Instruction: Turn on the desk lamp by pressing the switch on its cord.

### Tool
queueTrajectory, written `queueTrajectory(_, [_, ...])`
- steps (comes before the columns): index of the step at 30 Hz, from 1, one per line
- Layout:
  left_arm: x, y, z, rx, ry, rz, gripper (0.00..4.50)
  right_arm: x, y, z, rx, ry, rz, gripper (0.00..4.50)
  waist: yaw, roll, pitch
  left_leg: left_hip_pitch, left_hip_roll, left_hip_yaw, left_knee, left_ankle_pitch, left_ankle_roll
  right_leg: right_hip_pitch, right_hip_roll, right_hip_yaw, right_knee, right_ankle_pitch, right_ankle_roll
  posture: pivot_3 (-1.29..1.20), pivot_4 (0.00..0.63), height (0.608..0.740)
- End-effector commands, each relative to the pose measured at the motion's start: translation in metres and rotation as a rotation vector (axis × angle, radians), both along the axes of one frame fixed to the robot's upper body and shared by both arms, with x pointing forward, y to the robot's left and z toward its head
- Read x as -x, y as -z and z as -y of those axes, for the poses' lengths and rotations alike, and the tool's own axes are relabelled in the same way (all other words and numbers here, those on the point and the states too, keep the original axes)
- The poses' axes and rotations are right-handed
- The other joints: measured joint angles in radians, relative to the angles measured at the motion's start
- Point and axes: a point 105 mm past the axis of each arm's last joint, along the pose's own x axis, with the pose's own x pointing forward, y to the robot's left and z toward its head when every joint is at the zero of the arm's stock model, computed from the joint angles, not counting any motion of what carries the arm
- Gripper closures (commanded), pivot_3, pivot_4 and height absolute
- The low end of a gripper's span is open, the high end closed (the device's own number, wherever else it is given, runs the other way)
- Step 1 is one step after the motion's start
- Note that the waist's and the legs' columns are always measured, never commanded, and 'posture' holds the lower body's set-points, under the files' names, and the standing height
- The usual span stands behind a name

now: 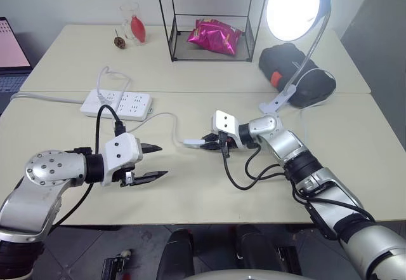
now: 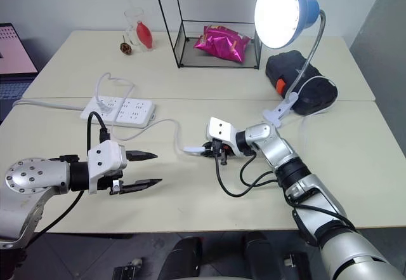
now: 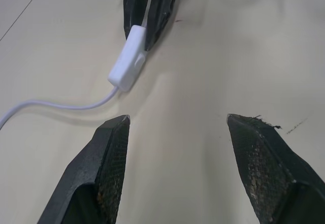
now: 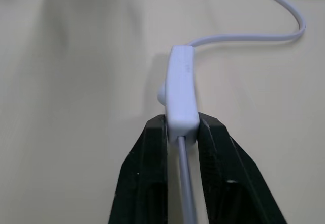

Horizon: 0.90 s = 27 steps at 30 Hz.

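Note:
The desk lamp [image 1: 295, 7] with its blue shade stands at the back right, bulb glowing, clipped by its white base [image 1: 276, 105] to the table. Its thin white cord [image 1: 162, 116] runs across the table to the switch [image 1: 193, 143], a small white block mid-table. My right gripper [image 4: 181, 125] is shut on the near end of the switch [image 4: 182, 89], one black finger on each side. My left gripper [image 1: 152, 160] hovers open a little to the left of the switch, pointing at it, nothing between its fingers [image 3: 109, 148].
A white power strip [image 1: 117, 102] lies at the left with plugs in it. A black wire frame [image 1: 209, 45] holds a pink bag [image 1: 216, 35] at the back. A black pouch [image 1: 298, 70] sits by the lamp's base. A glass [image 1: 130, 20] stands at the far left.

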Motion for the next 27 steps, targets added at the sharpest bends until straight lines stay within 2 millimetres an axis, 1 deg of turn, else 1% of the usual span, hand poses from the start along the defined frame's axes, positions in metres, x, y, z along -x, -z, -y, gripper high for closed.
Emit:
queueTrajectory(1, [-0.005, -0.011, 0.0, 0.011, -0.015, 0.075, 1.33, -0.005, -0.014, 0.005, -0.016, -0.008, 0.052, 2.47, 0.0, 0.0, 0.0, 0.0, 0.0, 0.0, 0.0, 0.0, 0.0, 0.0, 0.0, 0.0, 0.0, 0.0, 0.0, 0.0, 0.15, 0.74])
queueTrajectory(2, [-0.006, -0.011, 0.0, 0.012, -0.015, 0.075, 1.33, -0.005, -0.015, 0.007, -0.017, -0.009, 0.053, 2.14, 0.0, 0.0, 0.0, 0.0, 0.0, 0.0, 0.0, 0.0, 0.0, 0.0, 0.0, 0.0, 0.0, 0.0, 0.0, 0.0, 0.15, 0.74])
queueTrajectory(5, [-0.006, -0.01, 0.001, 0.013, -0.014, 0.075, 1.33, -0.001, -0.021, 0.017, -0.014, -0.021, 0.066, 1.4, 0.0, 0.0, 0.0, 0.0, 0.0, 0.0, 0.0, 0.0, 0.0, 0.0, 0.0, 0.0, 0.0, 0.0, 0.0, 0.0, 0.15, 0.74])
queueTrajectory(8, [-0.005, -0.006, 0.0, -0.008, -0.017, 0.063, 1.33, 0.005, -0.034, 0.031, -0.009, -0.036, 0.089, 0.54, 0.001, 0.0, 0.0, 0.0, 0.0, 0.0, 0.0, 0.0, 0.0, 0.0, 0.0, 0.0, 0.0, 0.0, 0.0, 0.0, 0.15, 0.74])
queueTrajectory(10, [-0.005, -0.005, -0.002, -0.022, -0.028, 0.062, 1.33, 0.012, -0.044, 0.041, -0.006, -0.046, 0.105, 0.06, 0.001, 0.0, 0.0, 0.0, 0.0, 0.0, 0.0, 0.0, 0.0, 0.0, 0.0, 0.0, 0.0, 0.0, 0.0, 0.0, 0.15, 0.74])
queueTrajectory(13, [-0.006, -0.003, -0.006, -0.044, -0.066, 0.071, 1.33, 0.024, -0.061, 0.054, -0.01, -0.055, 0.124, 0.01, 0.001, 0.0, 0.0, -0.001, 0.0, 0.0, 0.0, 0.0, 0.0, 0.0, 0.0, 0.0, 0.0, 0.0, 0.0, 0.0, 0.15, 0.74])
queueTrajectory(16, [-0.006, -0.009, -0.009, -0.033, -0.077, 0.087, 1.33, 0.037, -0.076, 0.072, -0.009, -0.05, 0.127, 0.01, 0.001, 0.001, 0.0, 0.0, 0.0, 0.0, 0.0, 0.0, 0.0, 0.0, 0.0, 0.0, 0.0, -0.001, 0.002, 0.0, 0.15, 0.74])
queueTrajectory(18, [-0.004, -0.011, -0.011, -0.024, -0.081, 0.083, 1.33, 0.048, -0.081, 0.085, 0.003, -0.044, 0.11, 0.01, 0.001, 0.001, 0.0, 0.0, 0.0, 0.0, 0.0, 0.0, 0.0, 0.0, 0.0, 0.0, 0.0, -0.001, 0.002, 0.0, 0.15, 0.74])
queueTrajectory(21, [0.0, -0.013, -0.013, -0.025, -0.077, 0.07, 1.33, 0.059, -0.082, 0.097, 0.014, -0.028, 0.083, 0.01, 0.003, 0.001, 0.0, 0.0, 0.0, 0.0, 0.0, 0.0, 0.0, 0.0, 0.0, 0.0, 0.0, -0.002, 0.003, 0.0, 0.15, 0.74])
queueTrajectory(24, [0.001, -0.015, -0.014, -0.018, -0.087, 0.082, 1.33, 0.065, -0.085, 0.101, 0.0, -0.001, 0.063, 0.01, 0.0, 0.001, 0.0, 0.0, 0.0, 0.0, 0.0, 0.0, 0.0, 0.0, 0.0, 0.0, 0.0, -0.002, 0.003, 0.0, 0.15, 0.74])
queueTrajectory(27, [0.0, -0.017, -0.012, 0.0, -0.084, 0.087, 1.33, 0.065, -0.087, 0.099, -0.018, 0.01, 0.063, 0.01, 0.0, 0.001, 0.0, 0.001, 0.0, 0.0, 0.0, 0.0, 0.0, 0.0, 0.0, 0.0, 0.0, -0.002, 0.004, 0.0, 0.15, 0.74])
